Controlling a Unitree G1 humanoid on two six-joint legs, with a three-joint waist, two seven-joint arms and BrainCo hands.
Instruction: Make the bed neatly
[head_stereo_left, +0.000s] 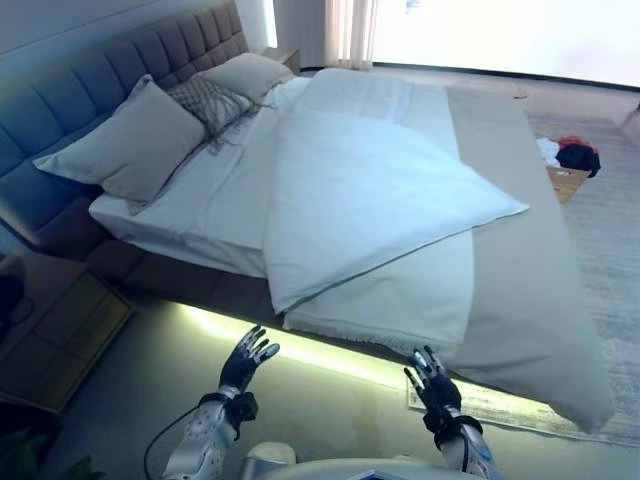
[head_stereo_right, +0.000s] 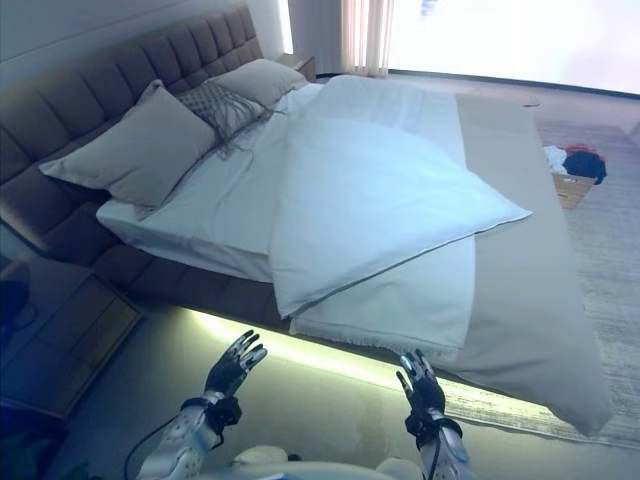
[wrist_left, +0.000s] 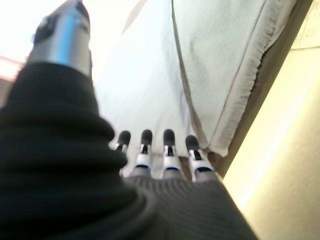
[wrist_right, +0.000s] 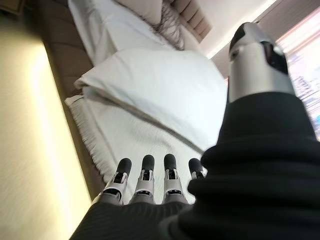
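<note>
A bed (head_stereo_left: 150, 255) with a tufted headboard (head_stereo_left: 110, 60) stands before me. A white duvet (head_stereo_left: 370, 190) lies folded back and skewed over a white fringed blanket (head_stereo_left: 400, 300) and a grey cover (head_stereo_left: 530, 290). Pillows (head_stereo_left: 140, 140) lie at the head, one patterned (head_stereo_left: 210, 100). My left hand (head_stereo_left: 247, 361) and right hand (head_stereo_left: 432, 382) are open and empty, held above the floor short of the bed's near side. The duvet also shows in the right wrist view (wrist_right: 165, 90) and the fringed blanket in the left wrist view (wrist_left: 225, 55).
A wooden nightstand (head_stereo_left: 60, 335) stands at the left of the bed. A second nightstand (head_stereo_left: 283, 57) is at the far side. A box with clothes (head_stereo_left: 568, 165) sits on a rug (head_stereo_left: 610, 240) at the right. A light strip (head_stereo_left: 330, 355) glows under the bed's edge.
</note>
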